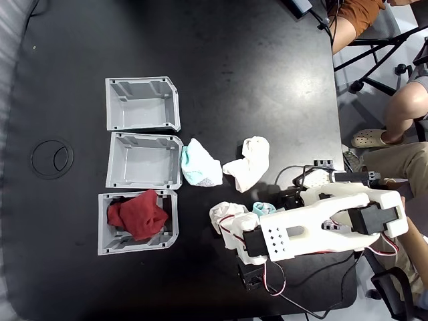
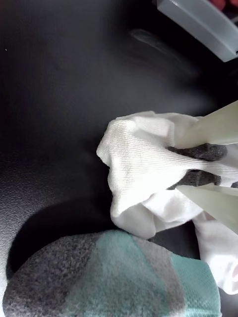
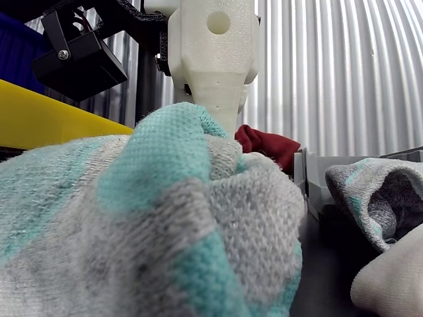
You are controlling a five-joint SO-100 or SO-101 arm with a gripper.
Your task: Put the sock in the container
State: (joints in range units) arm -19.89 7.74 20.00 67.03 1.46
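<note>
Three grey bins stand in a column on the black table [image 1: 200,53]. The nearest bin [image 1: 137,224] holds a red cloth [image 1: 137,215]; the container [image 1: 144,160] adjoins it. Right of that nearest bin, the gripper [image 2: 191,166] has its jaws pinched nearly closed on the sock [image 2: 139,163], which lies on the table. Two mint-and-white socks and one longer white sock [image 1: 249,162] lie nearby.

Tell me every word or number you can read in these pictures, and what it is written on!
None: no words, labels, brands or numbers can be read.
The three grey bins, like the container, are plain.
The sock in the end effector is blank white cloth.
The ring mark on the black table is just circles, not letters.
</note>
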